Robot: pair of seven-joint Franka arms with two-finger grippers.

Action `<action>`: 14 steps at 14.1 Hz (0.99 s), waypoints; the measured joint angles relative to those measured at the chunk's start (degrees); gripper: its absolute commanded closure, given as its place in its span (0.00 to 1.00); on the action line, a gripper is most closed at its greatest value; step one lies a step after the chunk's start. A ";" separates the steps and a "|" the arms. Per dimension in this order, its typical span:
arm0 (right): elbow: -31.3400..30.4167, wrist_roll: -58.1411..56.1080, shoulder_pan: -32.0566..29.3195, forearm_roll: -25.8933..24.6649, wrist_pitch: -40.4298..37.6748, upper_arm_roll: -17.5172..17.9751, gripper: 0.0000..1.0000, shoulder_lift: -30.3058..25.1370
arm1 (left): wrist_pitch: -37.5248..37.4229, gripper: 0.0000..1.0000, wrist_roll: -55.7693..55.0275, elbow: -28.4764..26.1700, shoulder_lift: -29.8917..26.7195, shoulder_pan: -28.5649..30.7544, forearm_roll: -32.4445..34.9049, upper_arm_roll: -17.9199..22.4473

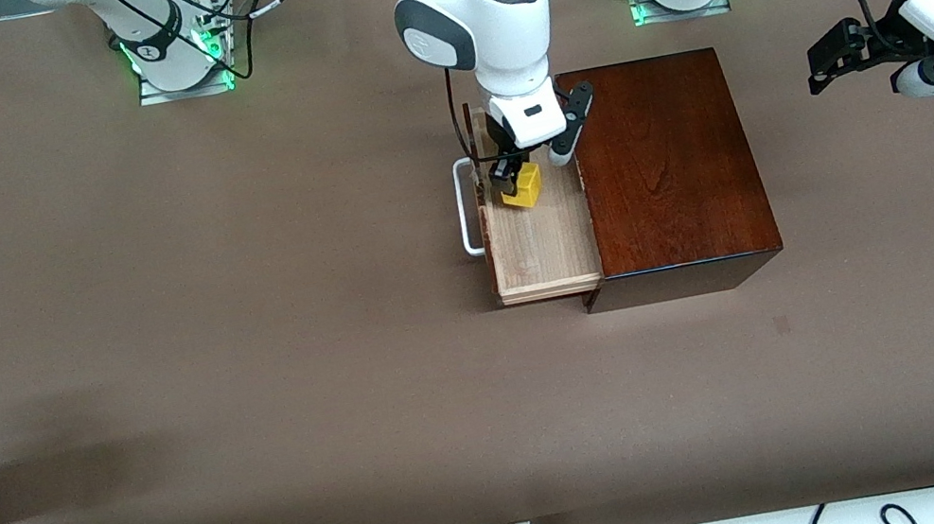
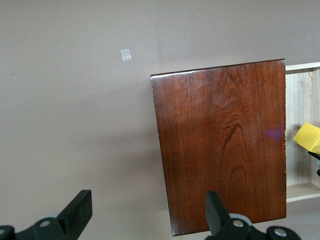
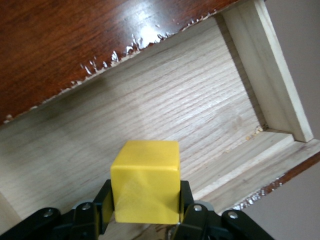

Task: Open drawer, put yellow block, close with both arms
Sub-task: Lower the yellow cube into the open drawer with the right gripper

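I've got the right gripper (image 3: 145, 210) pinching the small bright yellow cube (image 1: 523, 185) over the pulled-out pale wood drawer (image 1: 542, 239) of the glossy mahogany box (image 1: 667, 169). Risk as I see it: releasing this close to the white U-handle (image 1: 467, 209) front wall, the block could bounce or tip. Cube looks clean and sharp-edged. Left gripper (image 2: 145, 215) waits spread, over the table toward its end.

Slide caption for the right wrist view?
Right gripper holds the yellow block over the open drawer of the mahogany box.
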 measured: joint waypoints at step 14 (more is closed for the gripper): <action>-1.21 -10.96 -0.02 -2.80 -0.38 -0.02 0.75 0.76 | 0.01 0.00 0.00 0.09 0.01 0.00 0.00 0.00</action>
